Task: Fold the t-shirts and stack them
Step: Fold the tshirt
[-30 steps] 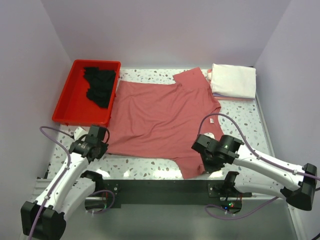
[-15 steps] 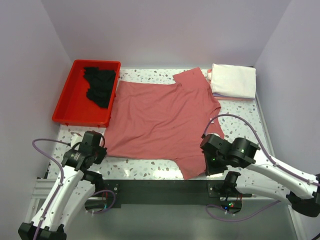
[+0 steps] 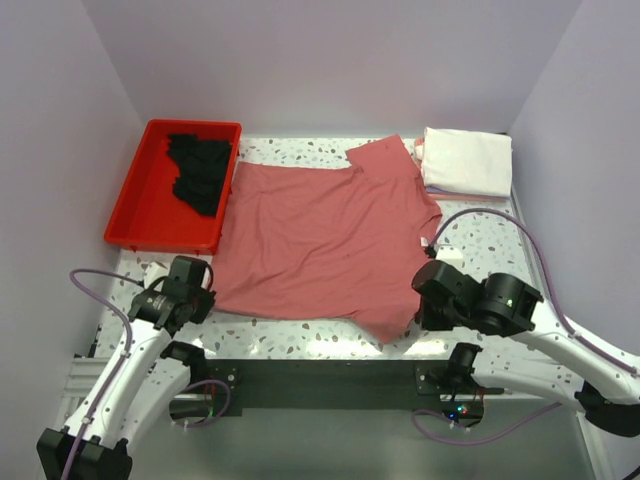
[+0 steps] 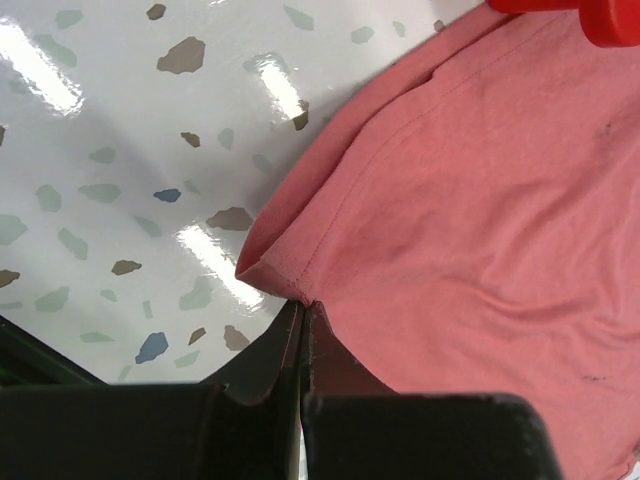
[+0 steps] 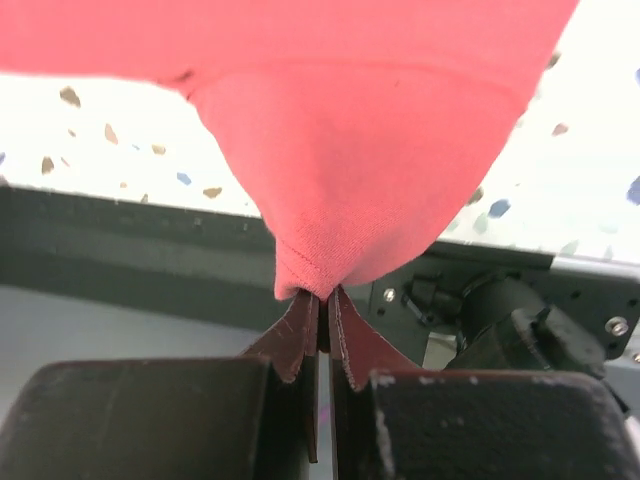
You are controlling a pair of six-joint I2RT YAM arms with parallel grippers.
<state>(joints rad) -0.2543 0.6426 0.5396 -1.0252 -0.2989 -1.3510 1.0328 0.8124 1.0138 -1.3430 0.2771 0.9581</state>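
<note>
Slippage is the main risk, since each hand pinches only a sliver of cloth. The left hand (image 4: 303, 310) is clamped on the near-left hem corner of the dusty-rose t-shirt (image 3: 320, 235). The right hand (image 5: 322, 295) is clamped on a bunched near-right corner, raised off the worktop (image 3: 290, 335). An uneven pull could free an edge or skew the fold. The shirt lies spread mid-worktop, lightly wrinkled, 1 sleeve just beside the folded white t-shirt (image 3: 468, 160) at far right. A black t-shirt (image 3: 200, 170) sits crumpled in the red tray (image 3: 130, 215) at far left.

One red tray (image 3: 150, 212), two arms (image 3: 130, 365), perhaps four t-shirts (image 3: 320, 240)
</note>
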